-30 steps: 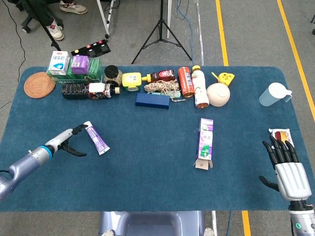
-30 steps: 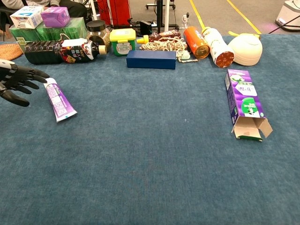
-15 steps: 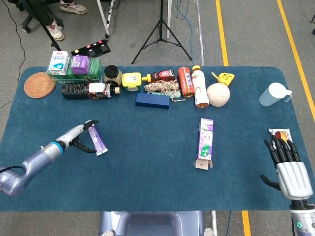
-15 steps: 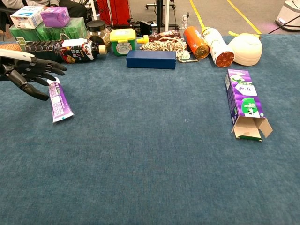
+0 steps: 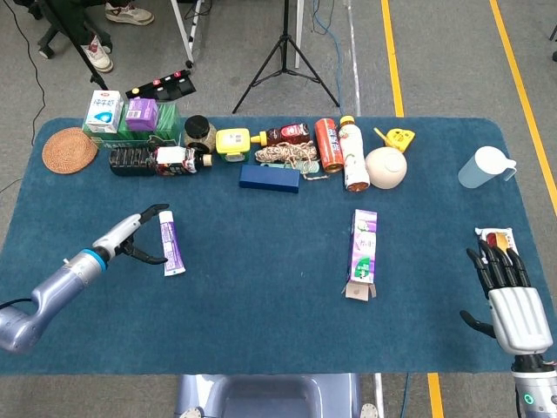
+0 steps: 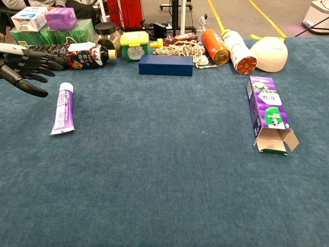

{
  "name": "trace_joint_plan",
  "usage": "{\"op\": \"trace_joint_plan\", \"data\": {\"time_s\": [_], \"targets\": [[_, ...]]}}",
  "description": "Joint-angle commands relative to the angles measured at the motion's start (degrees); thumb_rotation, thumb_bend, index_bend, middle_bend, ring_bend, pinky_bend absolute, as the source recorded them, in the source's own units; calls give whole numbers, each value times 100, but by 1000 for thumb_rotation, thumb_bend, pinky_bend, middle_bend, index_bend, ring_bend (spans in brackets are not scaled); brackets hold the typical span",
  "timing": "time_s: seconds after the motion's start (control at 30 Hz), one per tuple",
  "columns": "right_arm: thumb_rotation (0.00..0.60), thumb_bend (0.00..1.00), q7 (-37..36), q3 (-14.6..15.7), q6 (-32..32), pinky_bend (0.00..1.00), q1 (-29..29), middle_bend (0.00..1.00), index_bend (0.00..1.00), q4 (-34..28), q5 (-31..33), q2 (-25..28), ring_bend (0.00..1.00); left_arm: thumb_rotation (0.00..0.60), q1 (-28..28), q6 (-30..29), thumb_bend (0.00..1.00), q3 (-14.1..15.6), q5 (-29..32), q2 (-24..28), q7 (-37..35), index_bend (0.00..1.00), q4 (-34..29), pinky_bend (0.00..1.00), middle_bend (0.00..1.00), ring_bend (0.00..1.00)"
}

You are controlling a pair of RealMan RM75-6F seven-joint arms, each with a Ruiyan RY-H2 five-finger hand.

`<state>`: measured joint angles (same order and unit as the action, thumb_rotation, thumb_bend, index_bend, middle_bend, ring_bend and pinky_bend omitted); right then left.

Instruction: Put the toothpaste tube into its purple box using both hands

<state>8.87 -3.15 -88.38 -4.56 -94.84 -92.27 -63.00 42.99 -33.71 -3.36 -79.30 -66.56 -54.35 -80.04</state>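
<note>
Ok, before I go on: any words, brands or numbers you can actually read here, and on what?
No text reads clearly in either view.
toothpaste tube: print on the purple label, too blurred to read.
purple box: white and green print, too small to read.
white and blue carton: large characters on the front, too blurred to read.
dark bottle: red and white label, unreadable.
orange can: markings unreadable.

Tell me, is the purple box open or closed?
Open: the purple box lies flat with its near-end flaps spread apart.
</note>
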Motion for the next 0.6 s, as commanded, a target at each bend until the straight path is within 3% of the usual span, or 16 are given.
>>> {"op": "trace_joint_plan", "data": {"time_s": [0.03, 0.33, 0.6], "targets": [[600, 0, 9, 11, 14, 10, -8, 0, 32, -11, -16, -6, 0, 600, -87, -19, 19, 28, -102, 0, -272, 0, 195, 37, 0, 0], [600, 0, 72, -4, 22, 10, -24, 0, 32, -19, -4, -33, 0, 600, -61, -162, 18, 40, -498, -600, -1142, 0, 798, 37, 0, 0], [600, 0, 46, -7, 66, 10, -31, 0, 31, 5, 56, -20, 0, 600, 82, -87, 18, 30, -510, -912, -1285, 0, 1138, 37, 0, 0]]}}
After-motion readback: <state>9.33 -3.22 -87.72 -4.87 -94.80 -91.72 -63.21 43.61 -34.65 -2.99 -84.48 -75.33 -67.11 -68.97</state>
